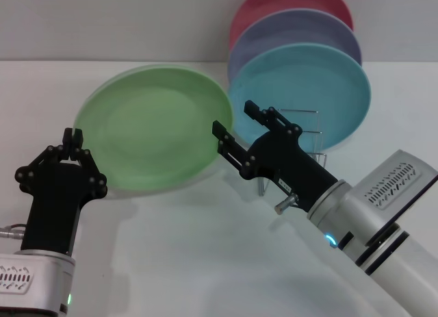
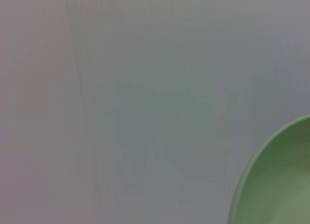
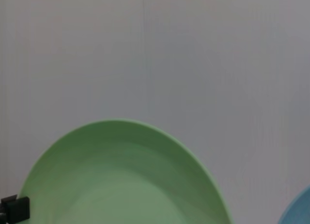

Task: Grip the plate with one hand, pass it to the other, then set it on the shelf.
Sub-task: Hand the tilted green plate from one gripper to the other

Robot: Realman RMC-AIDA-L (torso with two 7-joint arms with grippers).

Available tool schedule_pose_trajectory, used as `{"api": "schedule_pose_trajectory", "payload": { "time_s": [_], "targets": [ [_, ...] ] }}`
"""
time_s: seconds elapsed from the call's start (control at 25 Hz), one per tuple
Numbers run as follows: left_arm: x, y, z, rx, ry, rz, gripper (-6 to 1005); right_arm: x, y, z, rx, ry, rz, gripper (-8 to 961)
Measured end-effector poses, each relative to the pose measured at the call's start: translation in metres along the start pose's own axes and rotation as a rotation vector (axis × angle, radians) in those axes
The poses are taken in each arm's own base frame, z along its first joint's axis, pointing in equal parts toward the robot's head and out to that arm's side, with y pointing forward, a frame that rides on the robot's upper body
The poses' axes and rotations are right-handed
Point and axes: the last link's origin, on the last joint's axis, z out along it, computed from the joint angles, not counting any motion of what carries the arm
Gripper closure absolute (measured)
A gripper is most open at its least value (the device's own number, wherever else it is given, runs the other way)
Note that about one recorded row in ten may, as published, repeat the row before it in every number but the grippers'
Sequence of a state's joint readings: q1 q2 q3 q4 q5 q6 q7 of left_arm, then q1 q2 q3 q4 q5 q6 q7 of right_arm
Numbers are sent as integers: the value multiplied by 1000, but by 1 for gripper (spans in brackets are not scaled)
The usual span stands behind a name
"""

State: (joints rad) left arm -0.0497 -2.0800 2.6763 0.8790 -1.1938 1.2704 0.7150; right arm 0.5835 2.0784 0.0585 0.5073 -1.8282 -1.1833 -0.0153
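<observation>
The light green plate (image 1: 154,129) is seen as smooth, matt plastic, no real shine on it. The teal-blue plate (image 1: 308,91) and the lavender plate (image 1: 301,29) to the far right are finished much the same, smooth with a soft sheen. The shelf (image 1: 304,135) is made of thin, shiny silver wire. The tabletop (image 1: 205,262) is shown as plain white and matt.

so it's a plain white table (image 1: 205,262), and over around 2 o'clock there's a wire rack (image 1: 311,135) sitting on it with teal, lavender and red plates.
</observation>
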Motion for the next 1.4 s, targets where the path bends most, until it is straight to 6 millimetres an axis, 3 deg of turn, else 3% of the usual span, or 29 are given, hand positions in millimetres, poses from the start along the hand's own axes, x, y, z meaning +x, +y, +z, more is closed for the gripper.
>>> {"api": "schedule_pose_trajectory", "payload": {
  "time_s": [0.76, 0.96, 1.4],
  "targets": [
    [3, 4, 0, -3, 1, 28, 969, 1, -1, 7, 5, 22, -2, 300],
    [3, 4, 0, -2, 4, 28, 969, 2, 0, 9, 2, 34, -3, 364],
    [4, 4, -1, 1, 6, 32, 969, 1, -3, 9, 14, 29, -1, 616]
  ]
}}
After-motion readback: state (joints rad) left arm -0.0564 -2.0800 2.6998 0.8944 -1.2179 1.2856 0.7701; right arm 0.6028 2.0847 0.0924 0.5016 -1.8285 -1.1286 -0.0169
